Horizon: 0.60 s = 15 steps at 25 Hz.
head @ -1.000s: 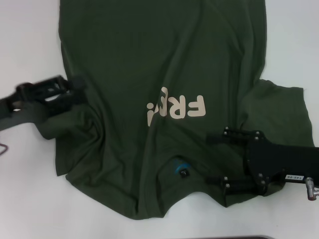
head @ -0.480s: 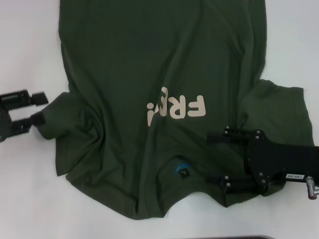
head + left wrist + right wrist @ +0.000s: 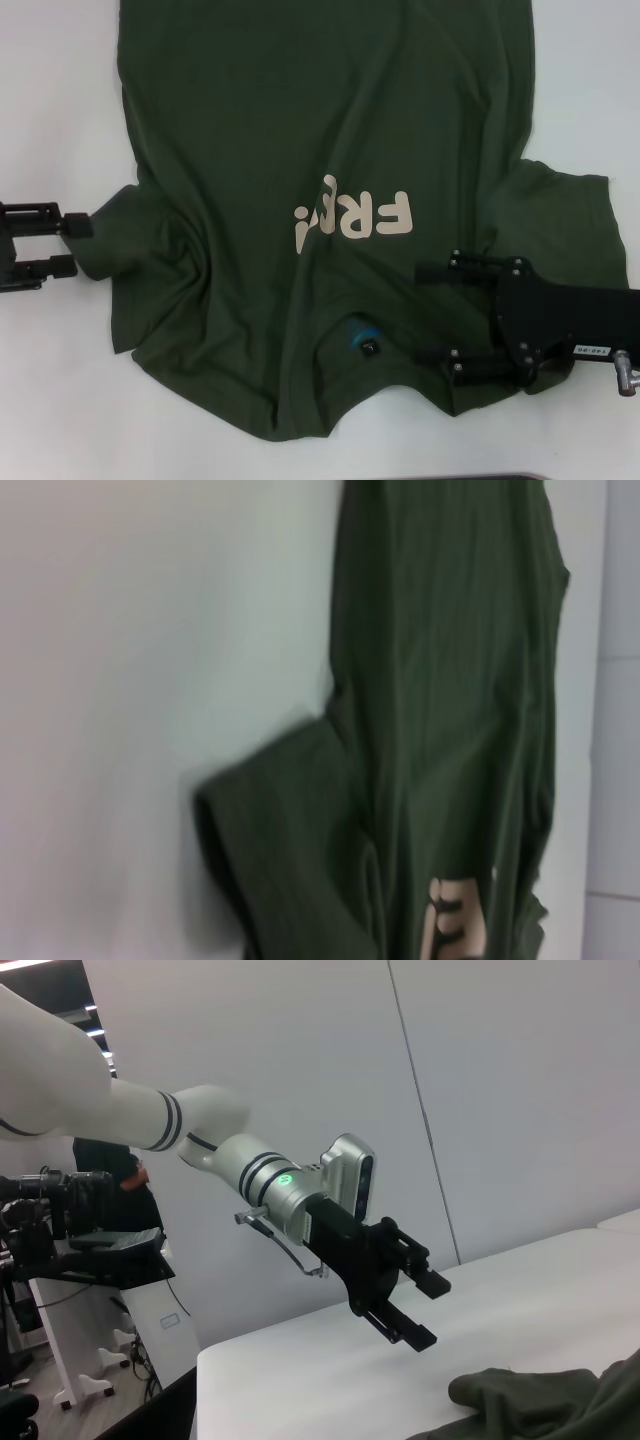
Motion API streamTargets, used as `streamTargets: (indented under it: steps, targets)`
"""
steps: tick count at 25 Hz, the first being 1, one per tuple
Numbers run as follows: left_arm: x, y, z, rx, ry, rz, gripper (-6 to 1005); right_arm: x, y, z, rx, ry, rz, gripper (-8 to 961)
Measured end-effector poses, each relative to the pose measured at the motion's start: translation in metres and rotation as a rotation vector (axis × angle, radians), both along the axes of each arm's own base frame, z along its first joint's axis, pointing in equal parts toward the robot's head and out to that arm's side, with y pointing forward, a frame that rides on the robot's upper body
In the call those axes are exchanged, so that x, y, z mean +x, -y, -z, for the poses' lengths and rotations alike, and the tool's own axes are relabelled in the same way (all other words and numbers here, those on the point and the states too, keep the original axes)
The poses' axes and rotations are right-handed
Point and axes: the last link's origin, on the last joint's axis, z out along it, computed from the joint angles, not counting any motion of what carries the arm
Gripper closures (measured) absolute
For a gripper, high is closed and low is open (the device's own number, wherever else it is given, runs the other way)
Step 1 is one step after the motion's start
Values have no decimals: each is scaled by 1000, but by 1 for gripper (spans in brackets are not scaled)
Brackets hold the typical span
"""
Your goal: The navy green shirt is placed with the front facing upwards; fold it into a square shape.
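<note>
Front-up, navy green shirt (image 3: 330, 200) spread rumpled on the white worktop (image 3: 50, 100), cream lettering showing, left gripper (image 3: 72, 245) jaws apart and empty just off the bunched left sleeve, right gripper (image 3: 432, 314) spread wide over cloth near the collar, holding nothing.

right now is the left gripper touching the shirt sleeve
Apart. In the right wrist view the left gripper hangs open in the air above the navy green shirt, with bare table showing between them.
</note>
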Motion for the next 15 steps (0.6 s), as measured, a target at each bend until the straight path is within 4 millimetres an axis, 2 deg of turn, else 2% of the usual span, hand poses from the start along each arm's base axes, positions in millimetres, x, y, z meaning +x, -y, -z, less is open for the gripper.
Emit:
streamTargets:
  steps: [8,15]
  targets:
    - [-10,-6,7,15,-52,-83,356,1,-1,-1,5,1,3,70]
    - [-8,-10,14,-11,-71,-86,357,1,-2,-2,10,4,3,69]
